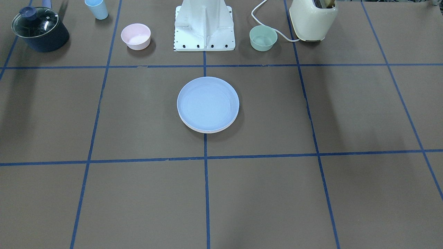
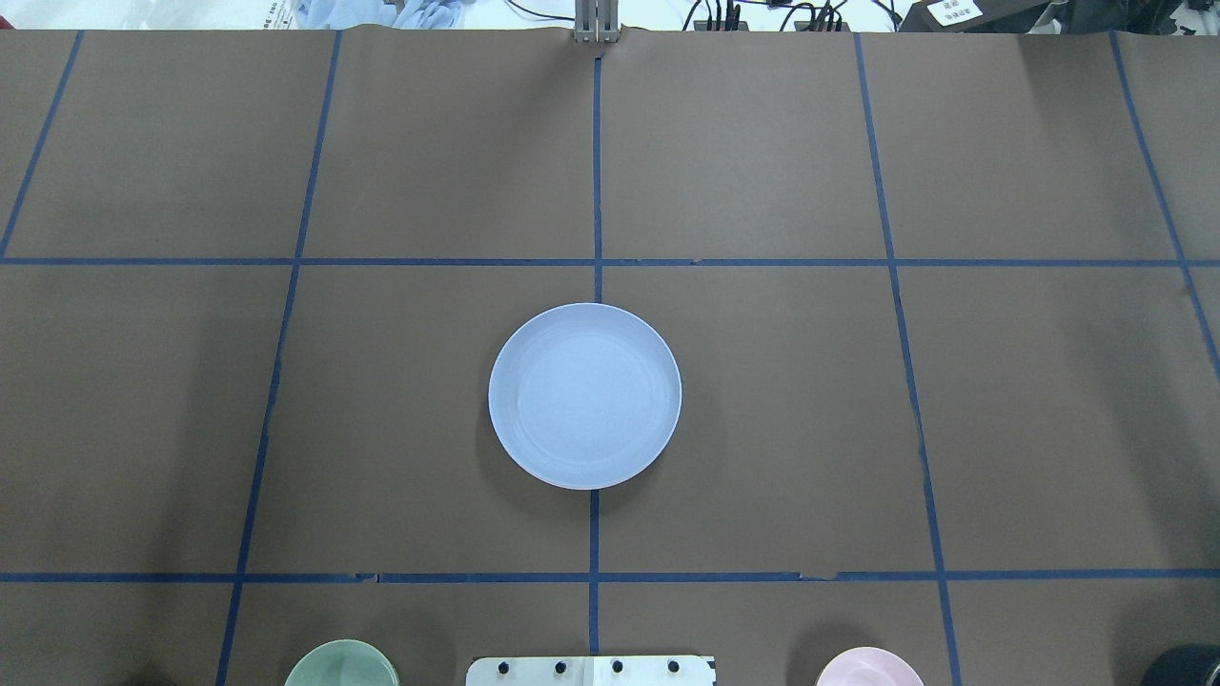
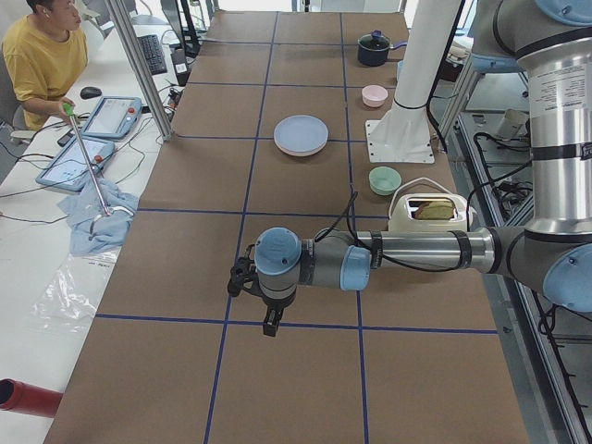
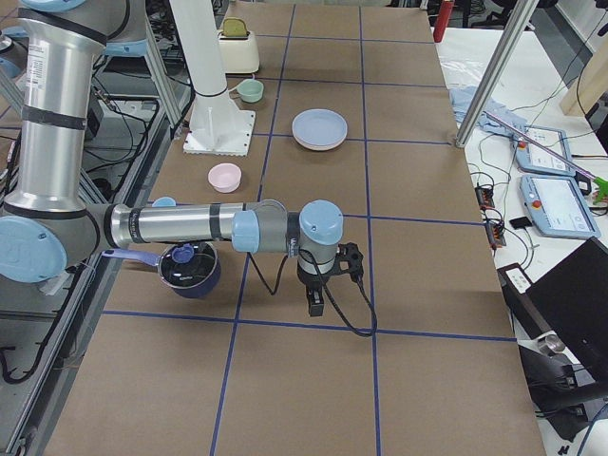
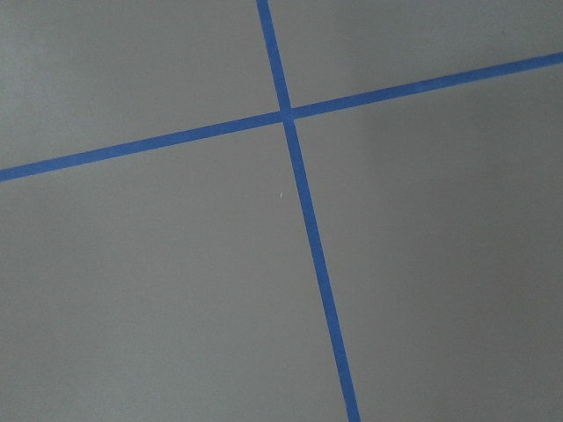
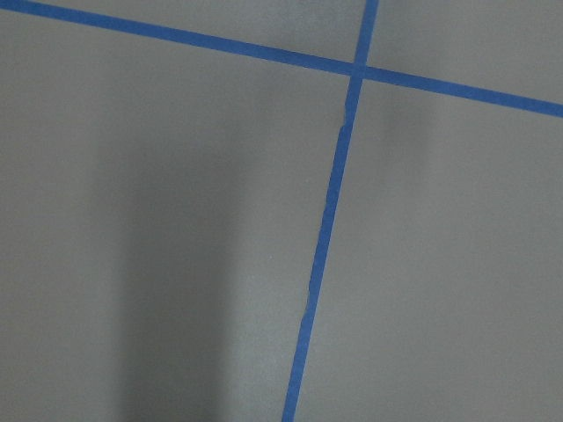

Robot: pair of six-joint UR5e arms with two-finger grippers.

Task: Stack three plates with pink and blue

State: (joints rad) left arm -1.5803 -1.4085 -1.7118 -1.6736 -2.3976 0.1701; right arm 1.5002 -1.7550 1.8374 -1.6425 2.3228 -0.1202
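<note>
- The stack of plates (image 2: pixel 584 395) sits in the middle of the table (image 2: pixel 762 429), on the tape line (image 2: pixel 597 171) that runs from 12 to 6 o'clock in the overhead view, and my base (image 2: pixel 591 671) is at 6 o'clock from it
- I judge the stacking done, or all but done: no loose plate lies anywhere else in any view, and no plate hangs from either of my grippers
- The blue plate (image 1: pixel 207 102) is on top; it is round, shallow, empty and level
- In the front-facing view, paler rims (image 1: pixel 207 130) peek out under its edge on the operators' side; they look white, and I read two of them but cannot count for certain
- The plates nest closely, the lower ones showing only as a thin crescent, and I see no tilt
- My left gripper (image 3: pixel 271 324) hangs pointing down, well apart from the stack, out past 9 o'clock; it shows only from the side, so I cannot tell whether my fingers are wide or narrow
- My right gripper (image 4: pixel 314 302) hangs the same way out past 3 o'clock, and again I cannot tell how my fingers stand
- Both wrist cameras see only bare table and tape
- The green bowl (image 2: pixel 341 664) at 7 o'clock and the pink bowl (image 2: pixel 869 667) at 5 o'clock are no part of this job
- What is left, to my mind, is at most confirming that there are three plates
</note>
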